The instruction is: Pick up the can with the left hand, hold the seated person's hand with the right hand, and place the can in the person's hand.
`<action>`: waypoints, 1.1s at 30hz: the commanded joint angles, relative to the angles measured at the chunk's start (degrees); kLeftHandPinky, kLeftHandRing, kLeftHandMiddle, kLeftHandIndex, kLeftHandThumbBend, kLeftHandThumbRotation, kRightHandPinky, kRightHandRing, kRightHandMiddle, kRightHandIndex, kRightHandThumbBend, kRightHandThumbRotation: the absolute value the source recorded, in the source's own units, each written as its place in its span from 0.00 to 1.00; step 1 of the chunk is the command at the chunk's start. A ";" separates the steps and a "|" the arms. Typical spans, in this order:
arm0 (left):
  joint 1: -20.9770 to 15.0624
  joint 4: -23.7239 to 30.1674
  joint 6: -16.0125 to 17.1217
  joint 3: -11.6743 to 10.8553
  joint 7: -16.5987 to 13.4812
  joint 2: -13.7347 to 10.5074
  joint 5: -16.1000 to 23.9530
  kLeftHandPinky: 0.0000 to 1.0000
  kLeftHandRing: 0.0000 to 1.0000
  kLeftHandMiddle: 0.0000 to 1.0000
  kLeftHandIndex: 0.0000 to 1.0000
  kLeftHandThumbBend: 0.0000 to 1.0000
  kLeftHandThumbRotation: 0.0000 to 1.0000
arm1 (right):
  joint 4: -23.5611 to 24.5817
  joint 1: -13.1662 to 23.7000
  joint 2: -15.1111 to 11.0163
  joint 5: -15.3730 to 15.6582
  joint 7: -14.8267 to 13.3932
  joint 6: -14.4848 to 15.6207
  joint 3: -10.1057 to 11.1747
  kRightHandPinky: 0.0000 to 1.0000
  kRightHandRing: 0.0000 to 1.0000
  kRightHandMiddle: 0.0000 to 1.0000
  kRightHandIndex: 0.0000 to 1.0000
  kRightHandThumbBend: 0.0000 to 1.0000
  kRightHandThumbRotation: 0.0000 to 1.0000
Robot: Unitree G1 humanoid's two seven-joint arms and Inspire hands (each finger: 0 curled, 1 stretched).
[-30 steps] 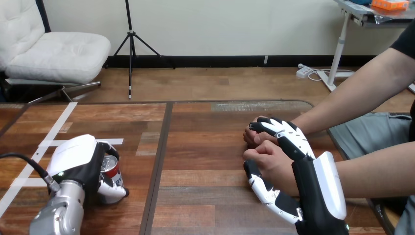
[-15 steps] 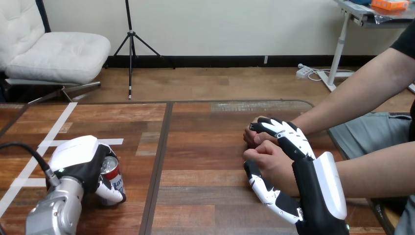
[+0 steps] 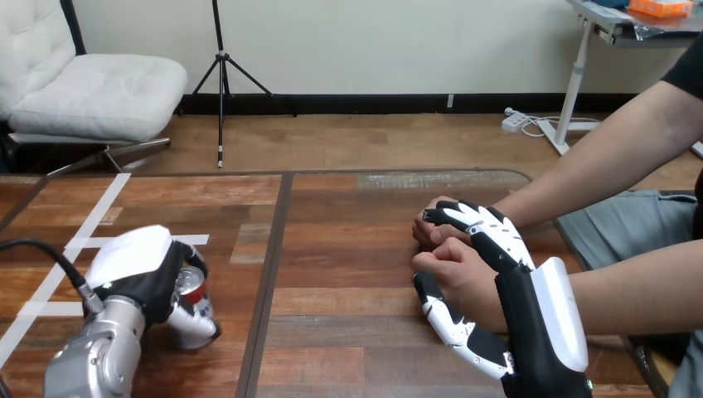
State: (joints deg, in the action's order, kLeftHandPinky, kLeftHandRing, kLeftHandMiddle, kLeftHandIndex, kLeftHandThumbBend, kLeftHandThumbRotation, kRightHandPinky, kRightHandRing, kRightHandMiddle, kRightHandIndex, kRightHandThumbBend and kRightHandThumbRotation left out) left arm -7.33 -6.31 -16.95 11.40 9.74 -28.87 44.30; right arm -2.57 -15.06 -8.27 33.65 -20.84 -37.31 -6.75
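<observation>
A red and silver can (image 3: 193, 288) stands on the table at the lower left, mostly hidden inside my left hand (image 3: 141, 274), whose fingers and thumb curl round it. At the right, my right hand (image 3: 514, 290) hovers open above the person's nearer hand (image 3: 456, 269), its fingers (image 3: 477, 222) and thumb (image 3: 452, 327) spread apart. The person's farther hand (image 3: 431, 232) rests as a fist just behind, partly covered by my fingers.
The person's two forearms (image 3: 597, 174) reach in from the right edge. White tape lines (image 3: 91, 224) mark the wooden table at the left. A dark seam (image 3: 269, 274) runs down the table between the two hands.
My left hand has turned a little round the can, and the can has tipped slightly between its fingers. My right hand and the person's hands have stayed still.
</observation>
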 commanded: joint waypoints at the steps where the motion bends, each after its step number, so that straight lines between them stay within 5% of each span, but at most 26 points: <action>1: -2.08 1.95 3.33 -2.69 -6.14 0.76 -1.87 0.40 0.45 0.51 0.54 0.84 0.00 | 2.68 3.03 -0.19 -0.35 -0.16 0.00 0.44 0.96 0.90 0.84 0.76 0.33 0.38; 16: -0.69 0.68 7.92 -3.76 -16.04 2.21 -5.39 0.39 0.42 0.47 0.48 0.79 0.00 | 2.55 3.10 -0.42 -0.45 -0.25 0.00 0.34 0.96 0.90 0.84 0.76 0.33 0.37; 33: -0.08 -0.25 11.94 -4.07 -20.13 2.16 -7.57 0.39 0.42 0.46 0.48 0.76 0.00 | 2.22 3.25 -0.51 -0.71 -0.35 -0.33 0.26 0.96 0.89 0.84 0.76 0.33 0.37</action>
State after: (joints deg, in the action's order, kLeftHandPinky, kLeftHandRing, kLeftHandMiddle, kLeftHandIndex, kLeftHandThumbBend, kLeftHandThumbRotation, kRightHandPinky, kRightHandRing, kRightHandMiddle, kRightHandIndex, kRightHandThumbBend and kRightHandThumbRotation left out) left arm -5.47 -6.67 -6.53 9.33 -7.93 -26.51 36.97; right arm -2.57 -15.06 -8.96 33.65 -20.84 -37.25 -6.76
